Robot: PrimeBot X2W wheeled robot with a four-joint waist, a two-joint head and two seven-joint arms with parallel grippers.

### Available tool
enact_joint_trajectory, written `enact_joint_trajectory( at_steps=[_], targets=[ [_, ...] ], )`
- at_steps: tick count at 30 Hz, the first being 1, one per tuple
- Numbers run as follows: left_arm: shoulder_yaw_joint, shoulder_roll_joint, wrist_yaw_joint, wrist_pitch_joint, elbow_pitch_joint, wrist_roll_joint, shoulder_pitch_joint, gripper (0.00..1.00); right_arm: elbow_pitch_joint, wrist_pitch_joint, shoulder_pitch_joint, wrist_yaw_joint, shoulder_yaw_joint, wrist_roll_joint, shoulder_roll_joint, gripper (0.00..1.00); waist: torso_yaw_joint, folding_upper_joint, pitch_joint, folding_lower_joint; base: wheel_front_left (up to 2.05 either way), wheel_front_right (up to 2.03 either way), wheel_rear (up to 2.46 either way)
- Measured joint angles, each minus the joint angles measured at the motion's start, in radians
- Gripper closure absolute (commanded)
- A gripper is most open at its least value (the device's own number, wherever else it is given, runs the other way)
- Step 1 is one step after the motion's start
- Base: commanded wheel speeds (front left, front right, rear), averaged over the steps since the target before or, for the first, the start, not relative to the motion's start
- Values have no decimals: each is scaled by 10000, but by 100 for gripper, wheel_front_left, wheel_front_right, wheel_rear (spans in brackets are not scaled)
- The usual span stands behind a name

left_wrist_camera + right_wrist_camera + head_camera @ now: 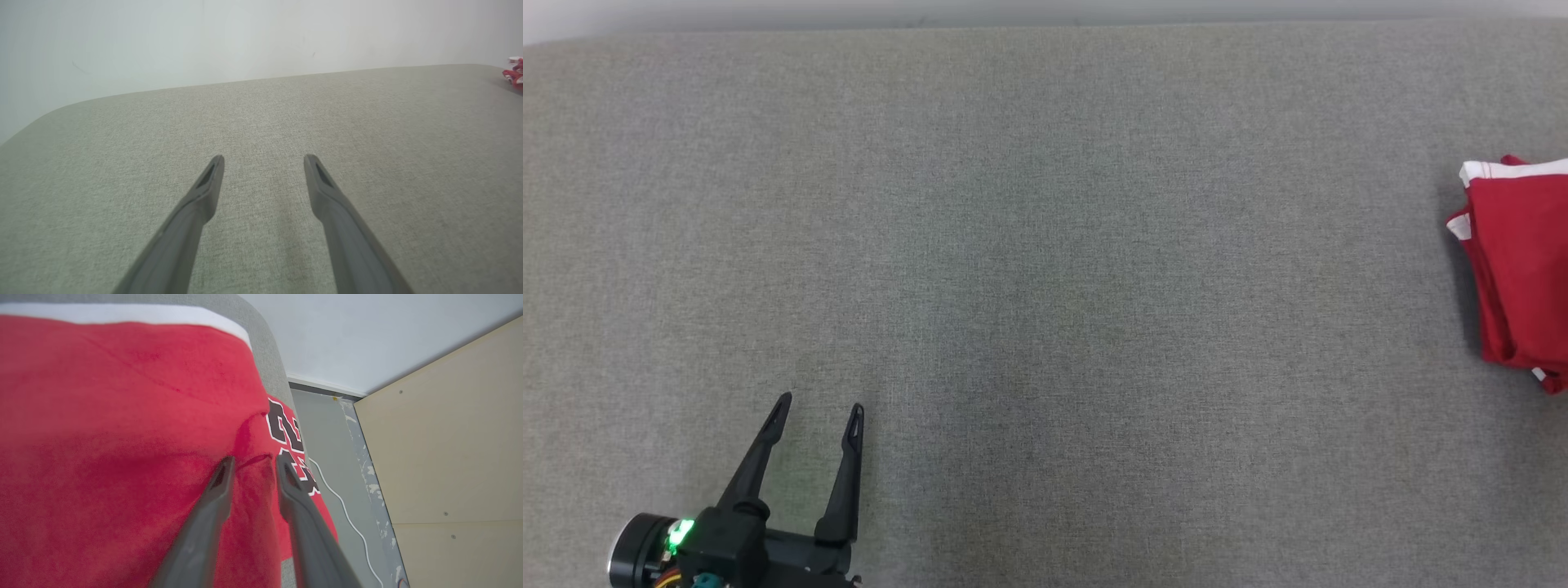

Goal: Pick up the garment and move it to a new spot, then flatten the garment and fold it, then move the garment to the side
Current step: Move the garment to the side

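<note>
The garment (1519,269) is red with white trim and lies folded at the far right edge of the grey padded table (1045,245). A red sliver of the garment (515,73) shows at the far right in the left wrist view. Close up, the garment (122,416) has black-and-white lettering and part of it hangs over the table's edge. My right gripper (253,465) is right over it, its fingers a little apart around a small raised ridge of cloth. My left gripper (818,412) rests wide open and empty over bare table at the near left; its fingers (210,179) are spread.
The table's rounded right edge (265,355) drops to a grey floor (327,428) with a white cable (347,510). A beige panel (449,449) stands beside it, and a pale wall (245,36) runs behind the table.
</note>
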Motion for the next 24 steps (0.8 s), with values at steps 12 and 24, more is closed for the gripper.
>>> enact_joint_trajectory(
  at_steps=[12,24],
  targets=[
    [318,-376,111,0,-293,-29,-23,0,-1379,-2838,1100,0,-1208,-284,1643,0,-117,-1,-531,0,0,0,0],
    [1087,-926,545,0,-314,-33,992,0,-4408,-4753,4654,4,-182,1292,4740,0,-231,-3,-2147,-3,0,0,0]
  ],
)
